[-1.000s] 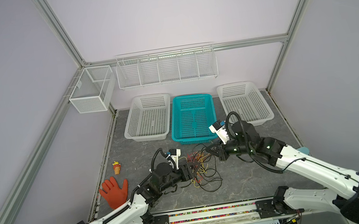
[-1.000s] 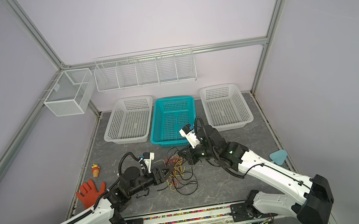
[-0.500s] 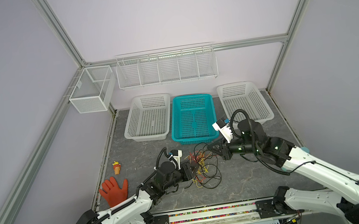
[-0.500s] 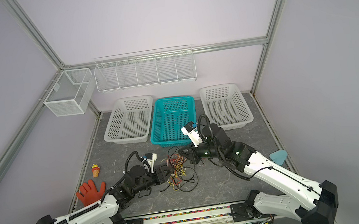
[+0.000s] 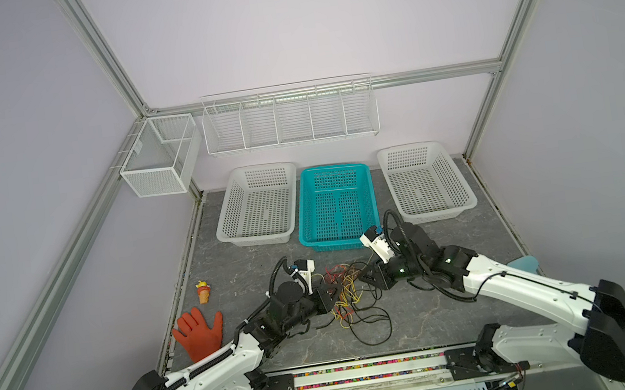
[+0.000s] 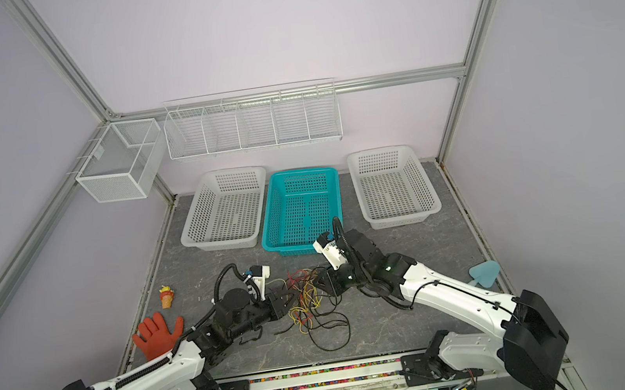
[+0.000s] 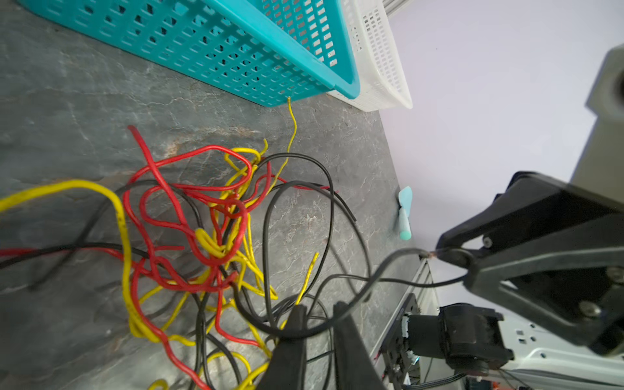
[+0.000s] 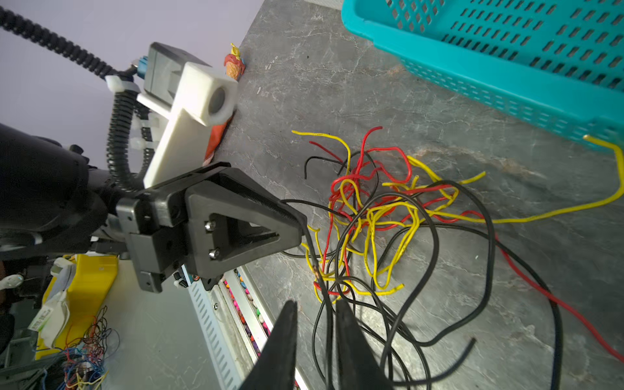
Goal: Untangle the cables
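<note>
though unclear from above, left hand (image 8: 301, 223) seemingly pinches cables (image 8: 371, 209).

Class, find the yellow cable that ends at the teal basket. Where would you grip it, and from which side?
Grip the yellow cable on its lone stretch between the tangle and the teal basket, coming straight down, jaws across it. There it lies flat on the table with no strand crossing it, but farther in it runs under other strands, so it may snag.
</note>
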`<state>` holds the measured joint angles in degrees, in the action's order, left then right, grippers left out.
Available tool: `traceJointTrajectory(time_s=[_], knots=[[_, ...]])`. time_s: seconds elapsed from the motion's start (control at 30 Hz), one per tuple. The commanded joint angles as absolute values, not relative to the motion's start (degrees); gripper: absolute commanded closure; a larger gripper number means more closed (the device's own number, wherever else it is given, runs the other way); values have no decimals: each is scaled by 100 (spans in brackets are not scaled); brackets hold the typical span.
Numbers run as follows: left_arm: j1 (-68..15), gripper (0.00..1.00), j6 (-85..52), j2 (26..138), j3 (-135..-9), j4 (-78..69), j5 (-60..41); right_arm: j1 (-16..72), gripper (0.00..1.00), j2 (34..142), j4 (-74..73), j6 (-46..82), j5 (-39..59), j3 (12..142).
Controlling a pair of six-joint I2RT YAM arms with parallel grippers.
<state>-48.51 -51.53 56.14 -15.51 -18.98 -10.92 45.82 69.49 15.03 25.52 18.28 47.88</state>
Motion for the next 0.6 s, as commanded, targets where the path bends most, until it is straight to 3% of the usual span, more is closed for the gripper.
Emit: traceJointTrajectory(time_s=[0.0,0.13,0.57], knots=[[-4881,91,-5154,5442,-1538,-1815,-920,4562,68,6943,1291,2576,1831,4685],[-4884,100,-5124,5217,-1582,-1628,-744,4562,63,6882,1363,2531,1774,4667],[-4883,100,-5054,4823,-1802,-1266,-569,4735,59,7378,1353,2227,1741,4736]])
